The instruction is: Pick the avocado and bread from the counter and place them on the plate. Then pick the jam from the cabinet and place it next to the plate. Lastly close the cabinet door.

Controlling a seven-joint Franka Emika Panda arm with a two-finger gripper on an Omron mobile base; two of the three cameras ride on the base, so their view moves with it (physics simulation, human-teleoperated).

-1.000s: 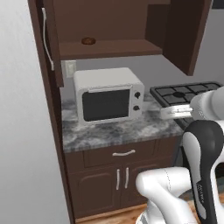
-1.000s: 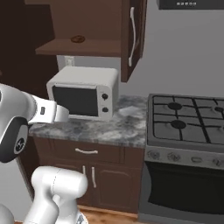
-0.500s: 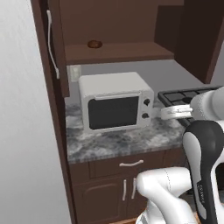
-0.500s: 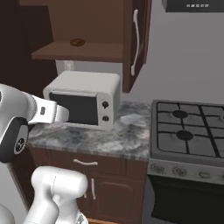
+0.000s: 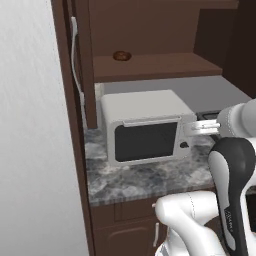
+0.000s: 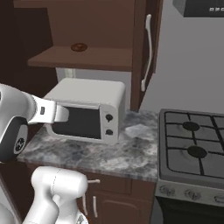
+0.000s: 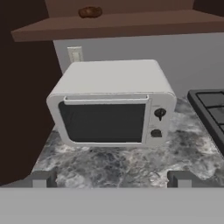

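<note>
The cabinet (image 5: 150, 67) hangs on the wall above a white microwave (image 5: 145, 132), and both of its doors stand open. Inside, on the shelf, sits a small dark brown round lump (image 5: 120, 55). It is toward the left part of the shelf, all by itself. It looks round, so I cannot tell which way it points.

One cabinet door (image 6: 146, 48) is on the right side. It stands tall, up and down, and swings out toward the camera. Its long thin silver handle (image 6: 147, 52) also runs up and down. The other door (image 5: 82, 65) is on the left, seen from its edge, with its own silver handle (image 5: 75, 55) running up and down too.

The microwave sits on the counter (image 5: 145, 177), with its dark window facing the robot. A black stove (image 6: 192, 146) is right beside the counter on the right.

The gripper (image 7: 112, 178) is held out flat in front of the microwave, above the counter. Its two fingers are far apart, and nothing is between them.

The whole picture has moved since a second ago, because the base drove. The microwave and the shelf now look bigger and closer. In the left base view the stove has almost slid out of sight on the right. The things themselves did not move, and the fingers are spread just as wide as before.
</note>
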